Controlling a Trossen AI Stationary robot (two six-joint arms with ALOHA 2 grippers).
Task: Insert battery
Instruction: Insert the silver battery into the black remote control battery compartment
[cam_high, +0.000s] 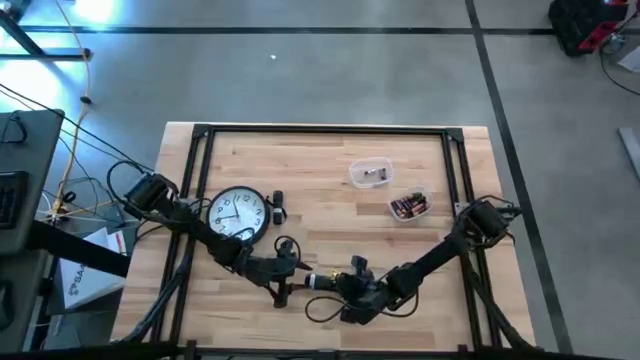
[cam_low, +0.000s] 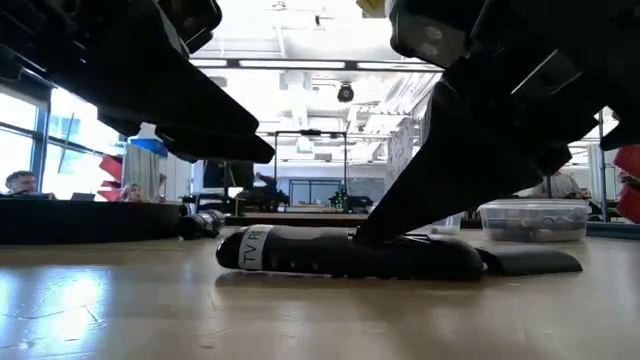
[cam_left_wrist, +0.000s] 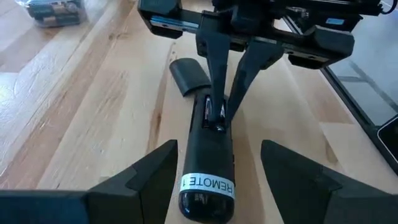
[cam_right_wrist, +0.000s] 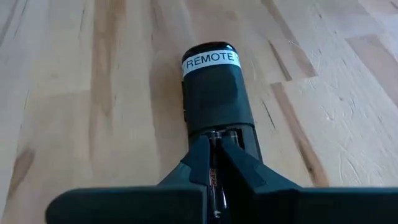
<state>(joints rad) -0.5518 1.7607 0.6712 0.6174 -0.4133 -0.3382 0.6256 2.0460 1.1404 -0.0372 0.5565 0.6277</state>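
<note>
The black remote (cam_left_wrist: 208, 158) lies flat on the wooden worktop (cam_high: 330, 180), its cover (cam_left_wrist: 188, 75) just beside it, with the right claw (cam_left_wrist: 224, 112) clenched on a battery (cam_right_wrist: 214, 180) in its open compartment and the left claw (cam_left_wrist: 214, 186) released, straddling the labelled end.

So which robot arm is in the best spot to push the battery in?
The right one, probably. The right gripper already has its tips down in the open battery slot of the black remote control with the white label. The left gripper is open, straddling the remote's labelled end without touching.
</note>
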